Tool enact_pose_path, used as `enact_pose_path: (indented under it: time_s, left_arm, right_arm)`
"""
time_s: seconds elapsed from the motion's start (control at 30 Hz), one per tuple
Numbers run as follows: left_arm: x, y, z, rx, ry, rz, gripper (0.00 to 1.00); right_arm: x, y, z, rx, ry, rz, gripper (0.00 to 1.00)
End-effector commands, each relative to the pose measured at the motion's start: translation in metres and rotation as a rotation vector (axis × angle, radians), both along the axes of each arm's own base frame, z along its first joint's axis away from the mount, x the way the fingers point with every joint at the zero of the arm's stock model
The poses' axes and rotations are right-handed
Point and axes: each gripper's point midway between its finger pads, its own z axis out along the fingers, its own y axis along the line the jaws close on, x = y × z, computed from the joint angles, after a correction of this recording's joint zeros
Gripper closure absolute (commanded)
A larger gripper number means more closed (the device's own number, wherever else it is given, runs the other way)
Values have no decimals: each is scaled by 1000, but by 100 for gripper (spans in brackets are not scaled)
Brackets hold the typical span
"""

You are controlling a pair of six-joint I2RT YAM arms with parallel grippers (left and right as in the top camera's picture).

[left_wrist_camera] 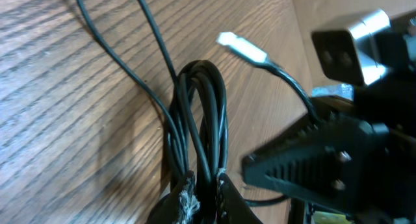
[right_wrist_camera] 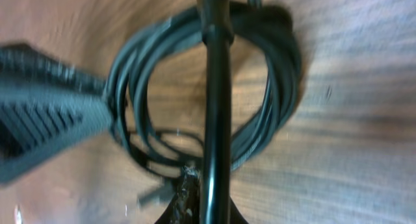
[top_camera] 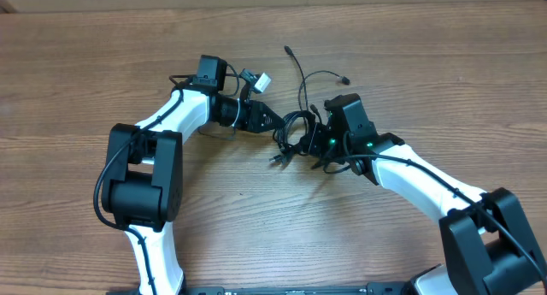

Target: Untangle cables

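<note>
Cables point(top_camera: 297, 126) lie tangled well off the table's point(top_camera: 85, 56) edges, your left gripper point(left_wrist_camera: 205, 195) pinching the coil, your right gripper point(right_wrist_camera: 198, 204) seemingly clamped on one strand; draw them apart slowly.

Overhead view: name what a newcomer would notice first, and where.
A tangled coil of thin black cables sits mid-table, pinched between the two arms. The left gripper and the right gripper are each shut on it from opposite sides. A white block stands out on the left gripper, and loose black ends trail toward the far side.
</note>
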Motion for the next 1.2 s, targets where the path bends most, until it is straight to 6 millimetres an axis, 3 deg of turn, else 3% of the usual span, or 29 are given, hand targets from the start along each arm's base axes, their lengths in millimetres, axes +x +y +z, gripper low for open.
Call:
enact_pose_path:
  time_s: [0.0, 0.23, 0.47, 0.67, 0.83, 0.87, 1.0, 1.07, 1.17]
  left_arm:
    - [-10, -8, 3, -68, 11, -45, 88]
    - [-10, -9, 4, -76, 13, -48, 87]
    - [-10, -9, 4, -76, 13, -48, 85]
    - [-11, -10, 6, -87, 15, -52, 83]
    - [-14, -12, 13, -130, 9, -70, 79]
    - [-14, -12, 13, -130, 9, -70, 78]
    - [-16, -14, 18, -162, 3, -84, 72]
    - [-17, -15, 20, -177, -2, -92, 71]
    - [-17, -15, 20, -176, -3, -92, 71]
  right_arm:
    - [14, -4, -11, -5, 3, -90, 96]
    - [28, 4, -40, 32, 29, -144, 96]
    - [41, 10, -36, 58, -38, -129, 94]
    - [44, 10, -32, 35, -103, -39, 62]
    - [44, 17, -15, 186, -88, 36, 41]
    - [45, 15, -12, 212, -84, 44, 33]
    - [52, -8, 11, 374, -59, 72, 16]
    - [49, -20, 19, 449, -30, 90, 2]
    - [39, -35, 12, 475, 54, 75, 0]
